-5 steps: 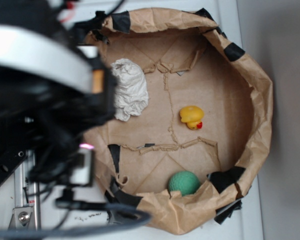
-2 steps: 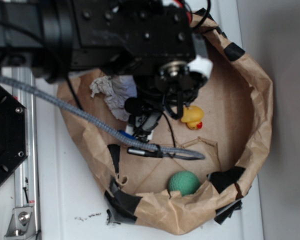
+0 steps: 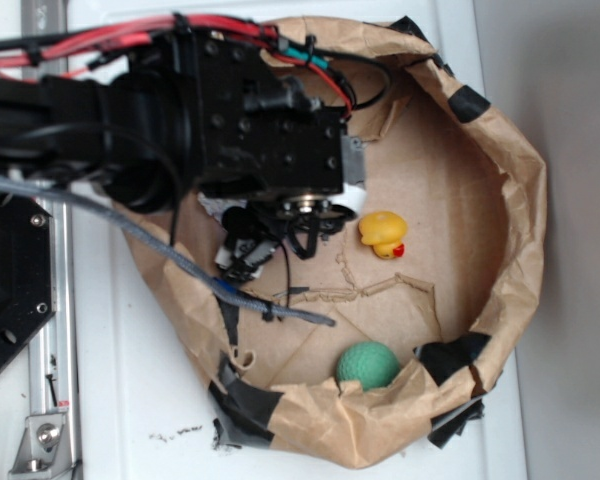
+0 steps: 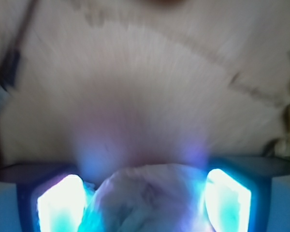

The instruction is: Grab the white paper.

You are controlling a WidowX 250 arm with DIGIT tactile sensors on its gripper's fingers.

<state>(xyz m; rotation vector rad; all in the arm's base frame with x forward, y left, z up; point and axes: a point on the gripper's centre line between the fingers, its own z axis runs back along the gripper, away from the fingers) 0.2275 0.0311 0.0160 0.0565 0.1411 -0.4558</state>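
- Exterior view: my arm (image 3: 180, 110) reaches in from the left over the brown kraft paper nest (image 3: 520, 200), the one with black tape patches on its rim, sitting on the white tabletop (image 3: 130, 400).
- The arm's black body covers the upper-left part of the nest. Red cables (image 3: 100, 45) run along its top, and a grey braided cable (image 3: 180, 265) trails off below it toward the nest floor.
- The white paper (image 3: 212, 207) is almost fully hidden under the arm here; I only see a small pale scrap at the lower edge of the black housing, left of the yellow rubber duck (image 3: 383, 233).
- The duck sits just right of the arm's end, apart from it. The green ball (image 3: 368, 365) is well below the duck, against the nest's lower wall.
- I can't see the gripper itself from this view; the wrist blocks it.
- Wrist view: blurred, with a blue glow. The gripper (image 4: 142, 205) is spread, its two lit fingers (image 4: 58, 203) at the left and right of the bottom edge.
- The white paper (image 4: 150, 198) sits between those fingers, low centre, wrinkled. I can't tell whether the fingers touch it; they are not closed on it.
- Beyond the paper is the brown nest floor (image 4: 145, 72), too smeared for detail.
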